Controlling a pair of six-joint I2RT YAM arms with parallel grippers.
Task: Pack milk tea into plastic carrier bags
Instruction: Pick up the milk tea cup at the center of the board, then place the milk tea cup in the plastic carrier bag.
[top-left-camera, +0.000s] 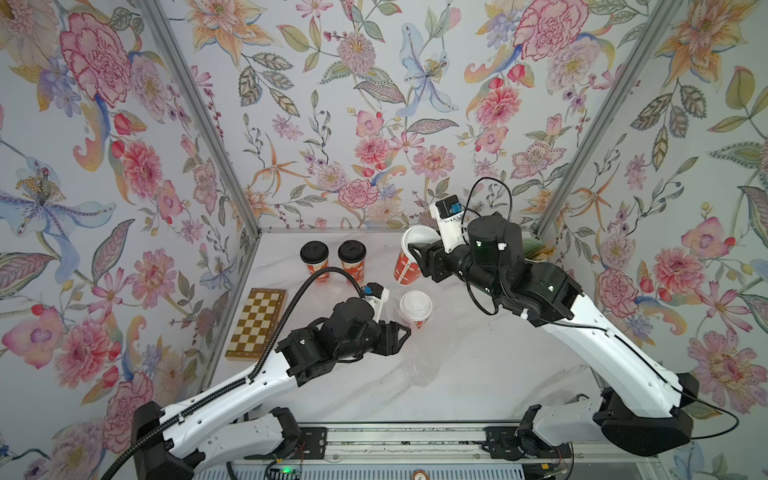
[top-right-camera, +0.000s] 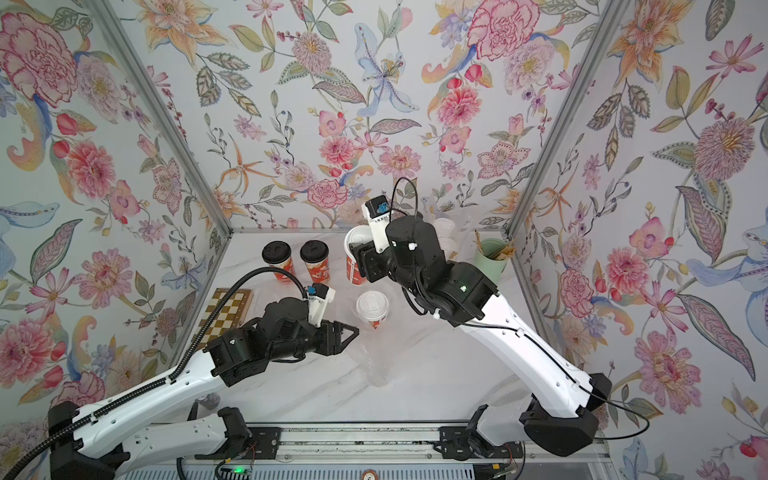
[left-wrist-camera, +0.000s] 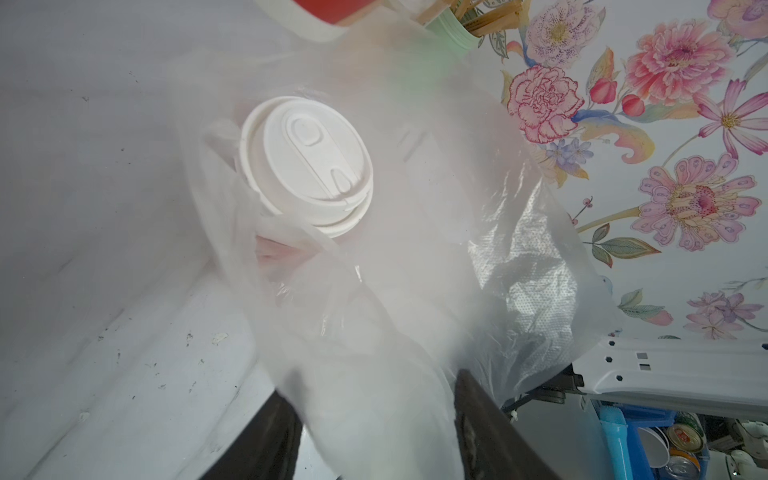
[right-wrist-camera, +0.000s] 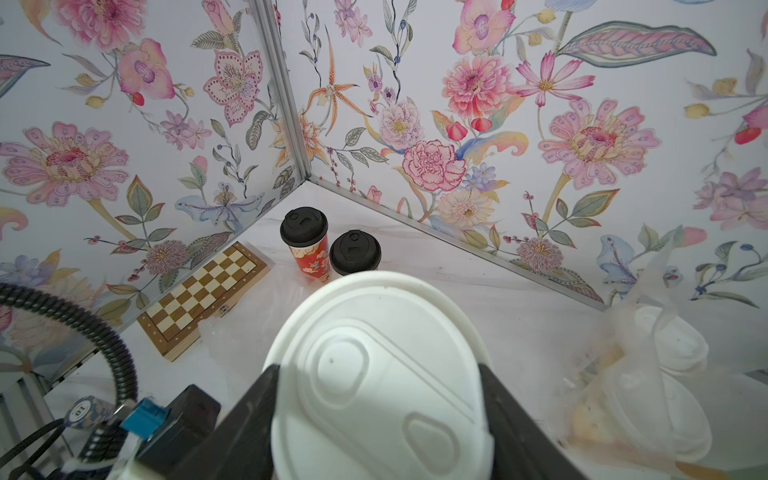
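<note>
The right gripper (top-left-camera: 415, 254) pinches a white-lidded milk tea cup (top-left-camera: 404, 270) by its sides, tilted, at the table's 12 o'clock. The left gripper (top-left-camera: 404, 332) stands spread, with bag film slack between its fingers (left-wrist-camera: 490, 424). At centre, the carrier bag (top-left-camera: 419, 370) holds a second white-lidded cup (top-left-camera: 416, 307). Two black-lidded cups (top-left-camera: 314, 253) stand at 11 o'clock, and a chessboard (top-left-camera: 257, 324) lies at 9.

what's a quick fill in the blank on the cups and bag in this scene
The right gripper holds a raised cup with a ___ lid.
The far-left cup, nearest the chessboard, has a ___ lid.
The left gripper faces the near cup, which stands inside a clear plastic ___.
Missing words: white; black; bag.
</note>
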